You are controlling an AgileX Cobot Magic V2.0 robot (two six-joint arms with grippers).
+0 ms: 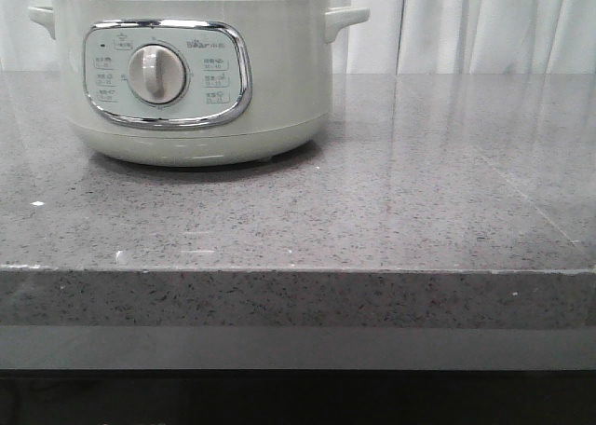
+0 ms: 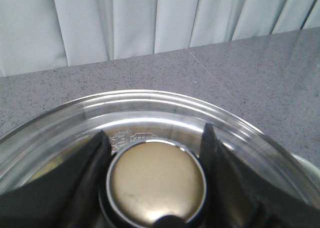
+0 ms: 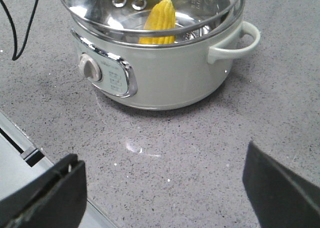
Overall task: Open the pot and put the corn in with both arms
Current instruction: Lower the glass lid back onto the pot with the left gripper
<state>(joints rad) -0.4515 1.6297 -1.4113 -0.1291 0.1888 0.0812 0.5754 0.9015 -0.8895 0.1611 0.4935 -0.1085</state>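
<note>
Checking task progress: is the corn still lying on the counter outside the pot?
No, the right wrist view shows the corn inside the pot, beneath the glass lid.

The left end effector (image 2: 152, 153) had matte black, wedge-shaped fingers (image 2: 87, 163) tapering to blunt tips. The right end effector (image 3: 165, 188) showed broad, flat black fingers (image 3: 280, 190), one with a lighter, layered edge.

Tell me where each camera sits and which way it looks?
Front view: low at table edge, facing forward at the pale cream-green round pot; no robot parts show.
Left wrist view: above the clear glass lid, left gripper around its brass-coloured knob.
Right wrist view: back over the grey speckled counter, open right gripper, yellow corn cob inside.
All three see the pot.
</note>
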